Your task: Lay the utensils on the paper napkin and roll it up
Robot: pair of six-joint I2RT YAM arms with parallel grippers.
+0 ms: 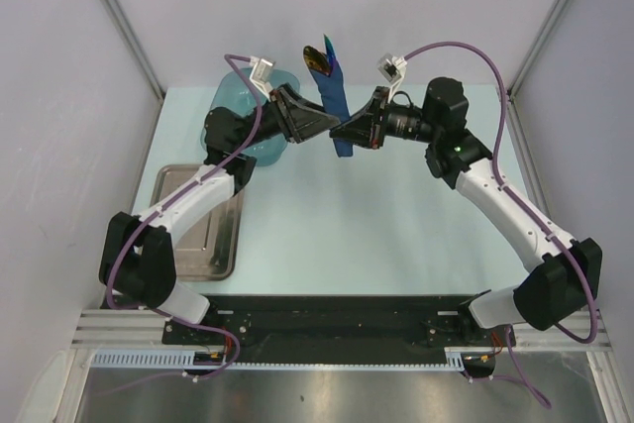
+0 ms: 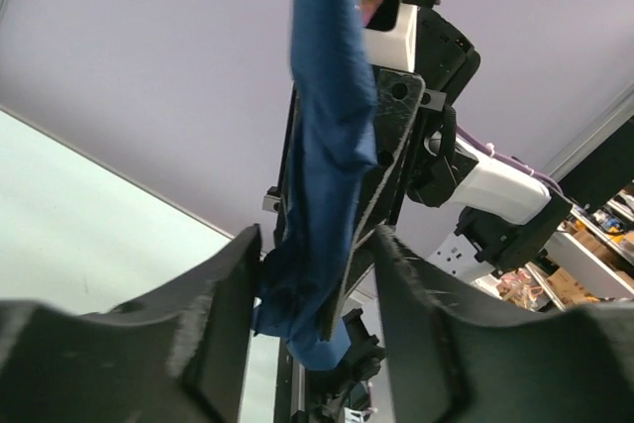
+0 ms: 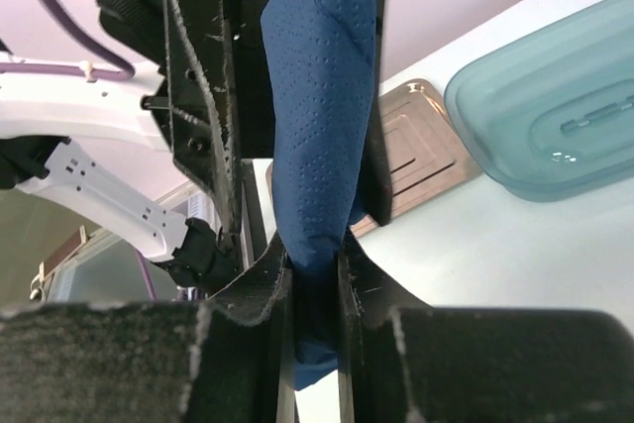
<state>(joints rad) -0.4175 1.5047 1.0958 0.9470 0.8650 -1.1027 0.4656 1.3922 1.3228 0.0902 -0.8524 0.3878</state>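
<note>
Both arms reach in over the table [image 1: 386, 230] and meet above its far middle; between them the paper napkin [image 1: 334, 111] stands nearly upright in the air as a loose dark blue roll, clear of the tabletop. The utensils [image 1: 315, 56] are inside it; all I can see of them is a gold spoon bowl and a pointed rainbow-coloured tip poking out of the top end.

The right gripper [image 3: 312, 269] comes in from the right and has its jaws pressed together on the lower end of the roll; the blue paper is squeezed thin between the two fingers and a little tail hangs out below.

The left gripper [image 2: 317, 240] comes in from the left with its jaws partway apart, one on either side of the roll; one of the other gripper's fingers sits in that gap too; whether the left jaws press on the paper I cannot tell.

Behind the left arm sits a translucent teal tub [image 1: 238, 96]; a metal tray [image 1: 198, 230] lies on the table's left side.
</note>
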